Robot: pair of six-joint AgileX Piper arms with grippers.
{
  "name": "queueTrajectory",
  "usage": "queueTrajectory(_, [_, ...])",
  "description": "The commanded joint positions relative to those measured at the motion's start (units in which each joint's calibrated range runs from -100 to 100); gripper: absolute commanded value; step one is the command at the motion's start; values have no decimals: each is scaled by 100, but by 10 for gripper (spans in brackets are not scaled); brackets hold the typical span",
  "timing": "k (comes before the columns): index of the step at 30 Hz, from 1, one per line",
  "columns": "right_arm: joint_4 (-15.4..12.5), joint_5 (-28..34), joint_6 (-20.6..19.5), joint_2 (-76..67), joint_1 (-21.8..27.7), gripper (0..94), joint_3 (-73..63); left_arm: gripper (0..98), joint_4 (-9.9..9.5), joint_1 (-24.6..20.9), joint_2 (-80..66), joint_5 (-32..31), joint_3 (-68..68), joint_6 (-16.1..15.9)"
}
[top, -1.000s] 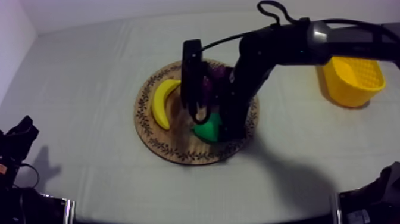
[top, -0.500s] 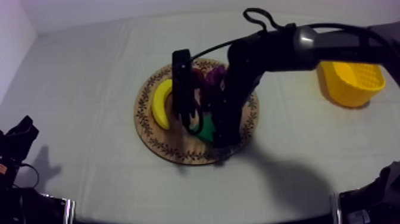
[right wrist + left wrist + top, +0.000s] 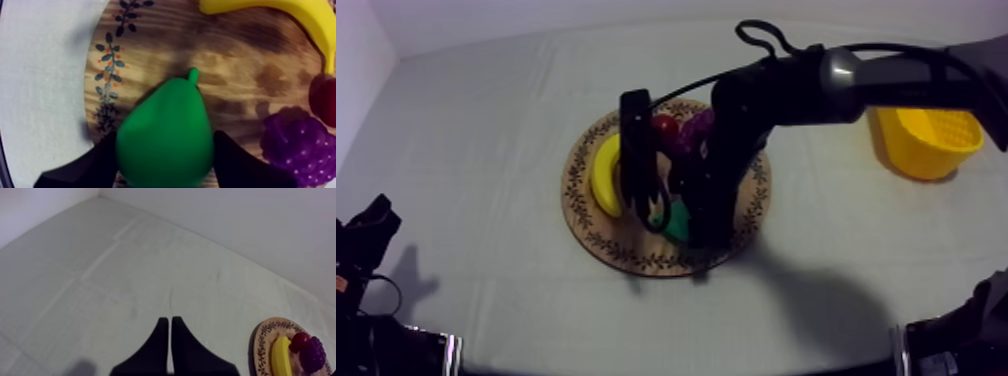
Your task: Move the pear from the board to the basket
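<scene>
The top camera looks down at a slant from the table's [image 3: 486,110] 6 o'clock edge. The board [image 3: 636,262] sits mid-view, with the basket [image 3: 921,160] at its 2 o'clock. The left wrist camera sits low and far off at the board's 8 o'clock, facing mostly past it. The right wrist camera looks straight down, close over the pear [image 3: 165,135]. All three views share the board and banana [image 3: 604,175].

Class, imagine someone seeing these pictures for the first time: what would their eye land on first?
First, the bright green pear lying on the round wooden board in the middle of the table, with the right pincer open round its sides. Next come the banana, purple grapes and small red fruit beside it on the board. Then there is the yellow basket at the table's right side.
</scene>
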Motion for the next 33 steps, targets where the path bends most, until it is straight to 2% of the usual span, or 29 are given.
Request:
queueTrajectory(1, [26, -35, -33, 4, 8, 384, 12, 1, 0, -2, 2, 5, 2, -1])
queueTrajectory(11, [58, -270, -135, -407, 190, 288, 137, 1, 0, -2, 2, 5, 2, -1])
queueTrajectory(18, [264, -539, -328, -1814, 762, 285, 346, 1, 0, -2, 2, 5, 2, -1])
queueTrajectory(22, [609, -903, -706, -2685, 1327, 285, 433, 1, 0, -2, 2, 5, 2, -1])
queueTrajectory(24, [904, -1098, -1052, -2994, 1656, 282, 434, 1, 0, -2, 2, 5, 2, -1])
queueTrajectory(28, [1693, -1305, -1967, -3319, 2300, 277, 381, 1, 0, -2, 2, 5, 2, -1])
queueTrajectory(33, [2151, -1459, -2714, -3435, 3095, 273, 451, 1, 0, -2, 2, 5, 2, -1])
